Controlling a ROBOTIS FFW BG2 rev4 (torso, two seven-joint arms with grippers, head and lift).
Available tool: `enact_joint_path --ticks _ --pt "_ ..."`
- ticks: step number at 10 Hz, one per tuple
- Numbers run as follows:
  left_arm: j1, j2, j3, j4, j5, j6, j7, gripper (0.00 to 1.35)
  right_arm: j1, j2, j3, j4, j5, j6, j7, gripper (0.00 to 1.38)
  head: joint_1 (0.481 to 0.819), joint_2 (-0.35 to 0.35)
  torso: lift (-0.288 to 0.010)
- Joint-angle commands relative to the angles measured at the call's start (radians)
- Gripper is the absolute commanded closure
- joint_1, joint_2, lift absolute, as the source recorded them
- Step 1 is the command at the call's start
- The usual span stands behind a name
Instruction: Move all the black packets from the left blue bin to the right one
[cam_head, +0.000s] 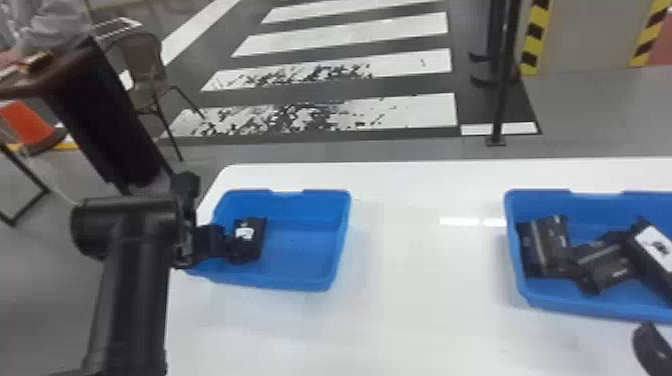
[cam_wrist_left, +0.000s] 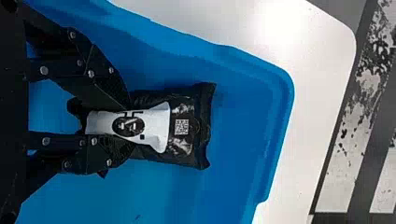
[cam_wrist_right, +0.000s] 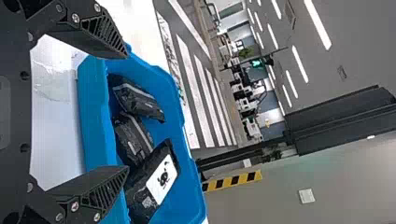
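Note:
My left gripper (cam_head: 231, 250) is down inside the left blue bin (cam_head: 305, 287), at a black packet (cam_head: 257, 227) near its left wall. In the left wrist view the left gripper (cam_wrist_left: 125, 126) has its fingers pressed on both sides of the packet (cam_wrist_left: 203, 126), whose white label is pinched between them. Part of my right gripper (cam_head: 651, 349) shows at the head view's lower right, in front of the right blue bin (cam_head: 595, 311). The right wrist view has the right gripper (cam_wrist_right: 125, 112) open with nothing held; beyond it, several black packets (cam_wrist_right: 135, 100) lie in the right bin (cam_wrist_right: 93, 116).
Both bins stand on a white table (cam_head: 410, 300), with a wide stretch of tabletop between them. A chair (cam_head: 142, 65) and an orange cone (cam_head: 27, 125) are on the floor at the left, and a black post (cam_head: 502, 90) stands beyond the table's far edge.

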Motion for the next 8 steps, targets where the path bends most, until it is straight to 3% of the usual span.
enact_joint_path --ticks 1,4,8 --pt "0.074 -0.012 -0.004 -0.149 0.019 -0.022 -0.014 1.21 0.005 -0.003 -0.001 -0.013 -0.007 0.000 0.002 0.19 0.695 0.270 -0.139" --pt "0.209 -0.035 -0.061 -0.470 0.037 -0.056 -0.052 1.21 0.000 -0.003 0.005 -0.052 -0.019 0.000 0.027 0.20 0.695 0.236 -0.139" --pt "0.380 -0.090 -0.127 -0.765 0.065 -0.140 -0.108 1.21 -0.046 -0.029 0.095 -0.101 -0.118 0.064 0.067 0.20 0.695 0.184 -0.139"
